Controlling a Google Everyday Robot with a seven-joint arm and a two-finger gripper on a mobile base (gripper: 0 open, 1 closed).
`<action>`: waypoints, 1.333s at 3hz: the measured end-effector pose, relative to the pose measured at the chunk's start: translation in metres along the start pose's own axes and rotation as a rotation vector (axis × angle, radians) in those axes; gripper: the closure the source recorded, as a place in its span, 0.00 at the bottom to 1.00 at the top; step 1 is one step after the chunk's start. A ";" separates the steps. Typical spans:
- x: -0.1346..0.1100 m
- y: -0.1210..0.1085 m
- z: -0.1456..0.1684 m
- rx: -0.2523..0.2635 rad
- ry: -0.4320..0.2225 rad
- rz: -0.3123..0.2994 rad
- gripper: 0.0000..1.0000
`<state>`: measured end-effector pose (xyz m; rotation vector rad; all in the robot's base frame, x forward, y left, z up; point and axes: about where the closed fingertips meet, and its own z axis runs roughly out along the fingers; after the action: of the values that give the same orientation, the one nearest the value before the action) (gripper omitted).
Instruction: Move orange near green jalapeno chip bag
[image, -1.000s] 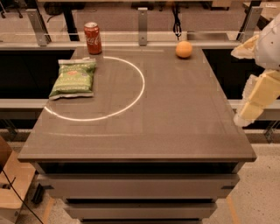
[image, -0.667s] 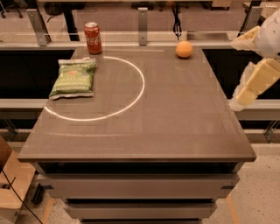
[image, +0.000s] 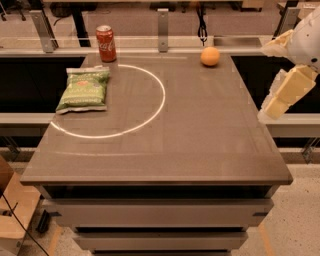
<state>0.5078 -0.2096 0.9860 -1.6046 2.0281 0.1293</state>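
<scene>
The orange (image: 210, 56) sits on the table near its far right corner. The green jalapeno chip bag (image: 84, 89) lies flat at the far left of the table, on the left edge of a white circle. My gripper (image: 266, 82) hangs in the air just off the table's right edge, to the right of the orange and nearer to me than it. Its two cream fingers (image: 286, 94) are spread apart and hold nothing.
A red soda can (image: 105, 43) stands at the far left, just behind the chip bag. A white circle (image: 159, 102) is marked on the table top (image: 200, 140). Metal posts and a rail run along the far edge.
My gripper has shifted a little beside the table's right edge. The orange, the bag and the can have not moved.
</scene>
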 end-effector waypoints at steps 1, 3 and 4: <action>-0.002 -0.011 0.007 0.021 -0.093 0.036 0.00; 0.001 -0.075 0.036 0.156 -0.476 0.195 0.00; 0.009 -0.110 0.049 0.213 -0.588 0.259 0.00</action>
<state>0.6252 -0.2293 0.9677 -1.0124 1.7020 0.4129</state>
